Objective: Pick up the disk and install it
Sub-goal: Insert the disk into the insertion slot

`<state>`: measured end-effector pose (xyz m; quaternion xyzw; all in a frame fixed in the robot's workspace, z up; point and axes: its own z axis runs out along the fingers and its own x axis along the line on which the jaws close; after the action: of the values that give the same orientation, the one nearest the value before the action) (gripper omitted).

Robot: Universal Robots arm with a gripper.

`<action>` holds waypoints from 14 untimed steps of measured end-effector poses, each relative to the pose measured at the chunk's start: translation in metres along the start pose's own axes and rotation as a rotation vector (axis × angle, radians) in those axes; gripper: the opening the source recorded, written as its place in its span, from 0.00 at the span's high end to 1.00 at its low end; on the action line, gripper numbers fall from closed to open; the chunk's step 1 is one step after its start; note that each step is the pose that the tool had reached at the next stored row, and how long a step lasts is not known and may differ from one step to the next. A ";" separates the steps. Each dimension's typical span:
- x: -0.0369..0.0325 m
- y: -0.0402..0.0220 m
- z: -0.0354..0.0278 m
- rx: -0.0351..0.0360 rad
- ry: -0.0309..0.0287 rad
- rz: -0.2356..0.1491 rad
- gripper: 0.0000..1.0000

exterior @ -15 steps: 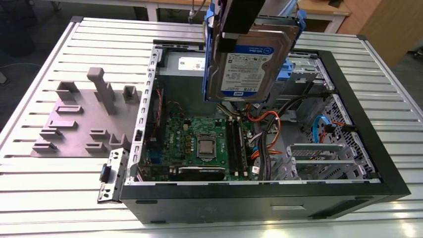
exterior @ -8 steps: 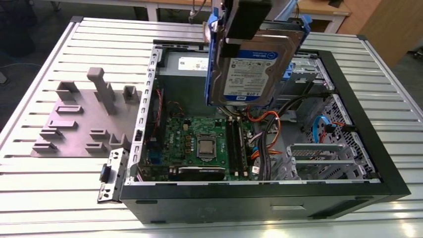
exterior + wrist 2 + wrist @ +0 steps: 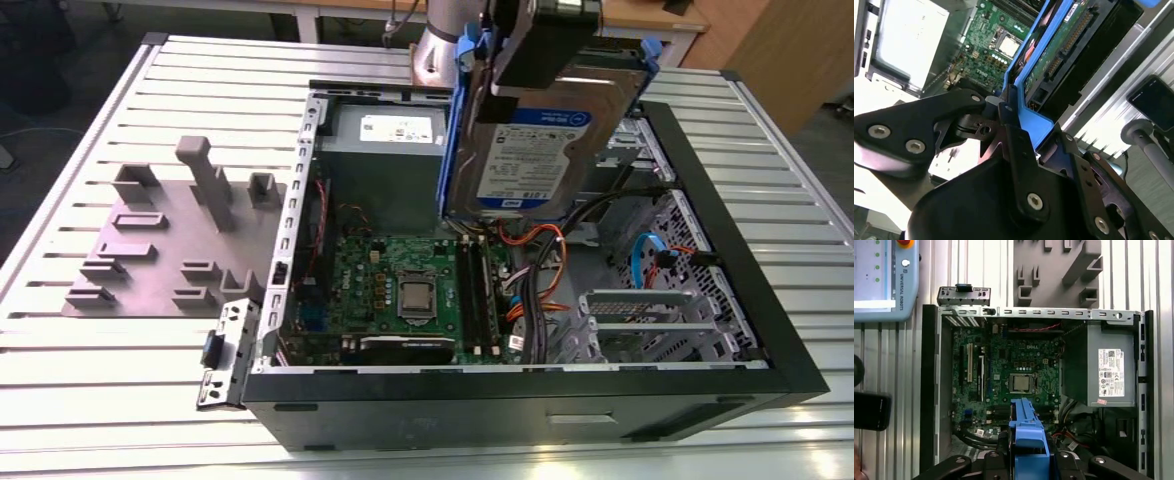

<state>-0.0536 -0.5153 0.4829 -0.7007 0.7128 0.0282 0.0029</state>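
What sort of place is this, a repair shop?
More likely a robotics lab bench: an open computer case lies on a slotted metal table, a grey fixture plate beside it, and the gripper holds the disk above the case.

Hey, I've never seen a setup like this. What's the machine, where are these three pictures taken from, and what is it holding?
This is one robot arm working over an opened desktop computer. The exterior view comes from a camera standing off the arm. It looks down on a slatted metal table that carries the computer case. The case's side is off, so you can see its green motherboard and grey power supply. Beside the case, on the exterior view's left, lies a grey plate of holders. The two wrist views come from cameras riding on the arm, looking past its black gripper into the case. The gripper is clamped on the disk, a silver hard drive in a blue plastic carrier. The disk is held roughly upright in the air above the case and is not yet seated.
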 end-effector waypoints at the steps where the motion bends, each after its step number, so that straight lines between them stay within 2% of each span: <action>1: 0.0031 -0.0002 0.0000 0.0000 0.0000 0.000 0.64; 8: 0.0225 -0.0036 -0.0002 -0.0001 0.0001 0.000 0.64; 11: 0.0273 -0.0070 0.0002 0.0000 0.0000 0.000 0.64; 14: 0.0301 -0.0134 0.0006 0.0000 0.0001 0.000 0.64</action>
<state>-0.0407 -0.5455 0.4806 -0.7008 0.7128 0.0281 0.0029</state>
